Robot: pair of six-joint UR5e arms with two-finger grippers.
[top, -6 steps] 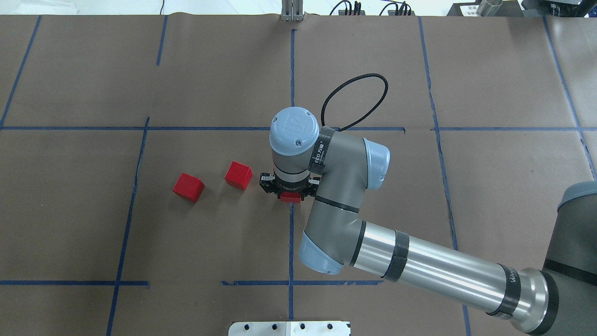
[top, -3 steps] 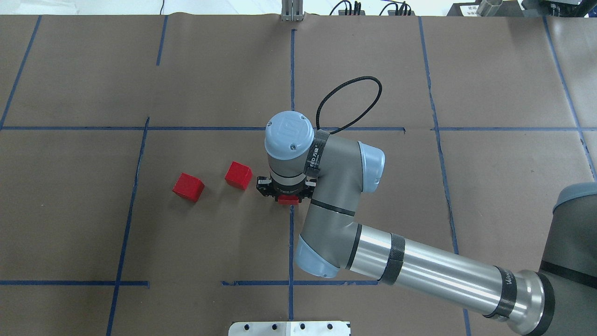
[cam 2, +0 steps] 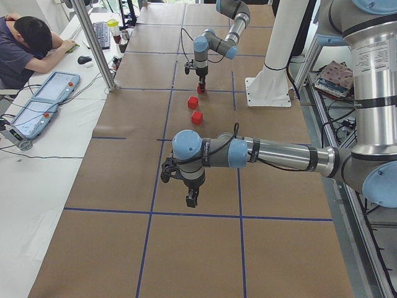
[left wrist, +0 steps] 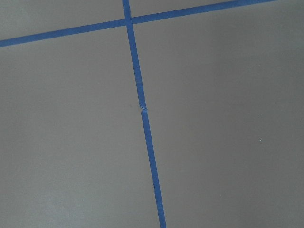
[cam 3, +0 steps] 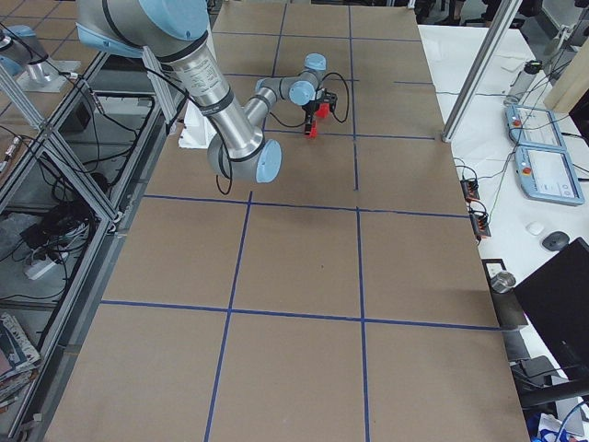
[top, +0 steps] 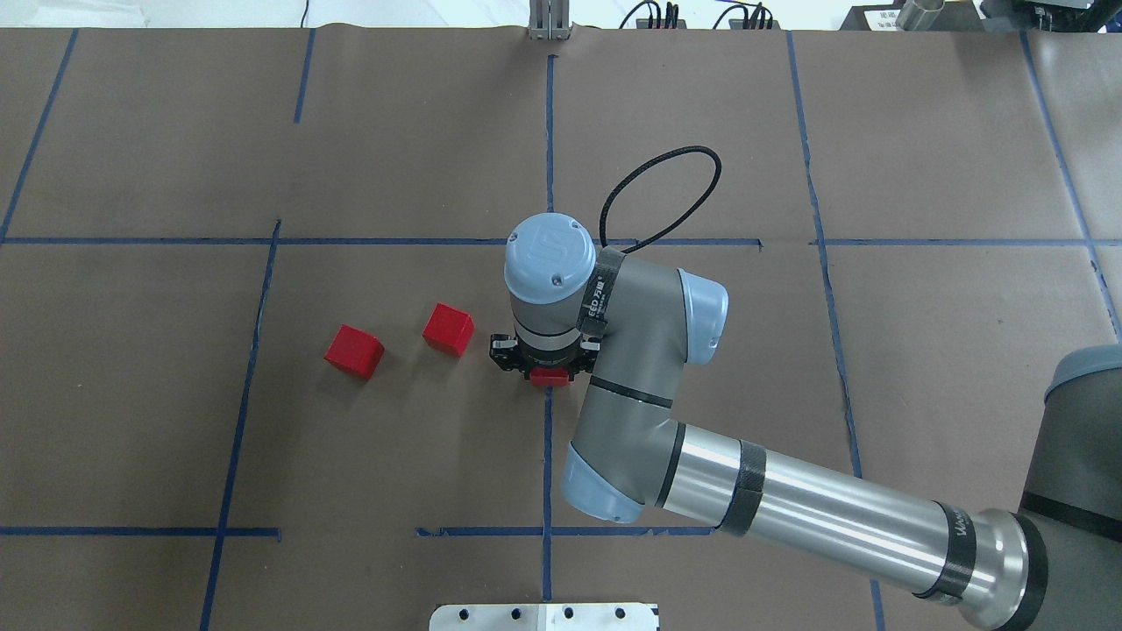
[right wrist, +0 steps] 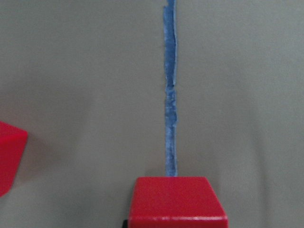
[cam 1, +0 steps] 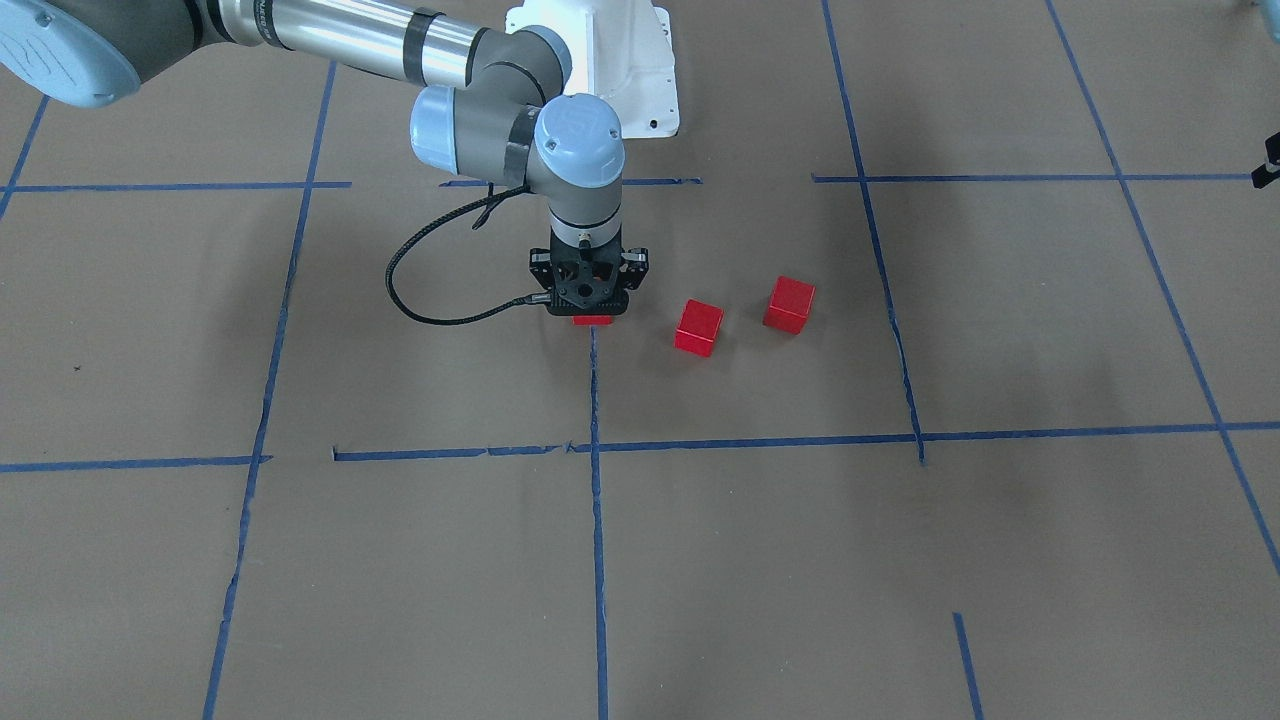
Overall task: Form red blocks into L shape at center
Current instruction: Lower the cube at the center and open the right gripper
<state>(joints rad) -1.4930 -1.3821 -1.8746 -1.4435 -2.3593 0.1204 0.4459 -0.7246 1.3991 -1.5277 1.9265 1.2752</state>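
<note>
Front-facing view: the right end effector (cam 1: 591,310) points straight down at the brown worktop (cam 1: 900,560). Its fingers appear closed on a small red cube, the gripped block (cam 1: 593,320), at the end of a blue tape line (cam 1: 596,400). Whether the cube touches the worktop is unclear. The nearer block (cam 1: 698,327) sits close beside the end effector, and the farther block (cam 1: 789,305) lies beyond it; the 2 do not touch.

Overhead view: only an edge of the gripped block shows under the wrist.

Left side view: the left end effector (cam 2: 192,200) hangs over bare worktop, well away from all 3 cubes. I cannot tell if it is open or closed.

Right wrist view: the gripped block fills the bottom edge, and a corner of the nearer block shows off to one side.

These cubes look light, stiff and matte, so they are unlikely to slip. They are best pinched squarely across 2 opposite flat faces.
</note>
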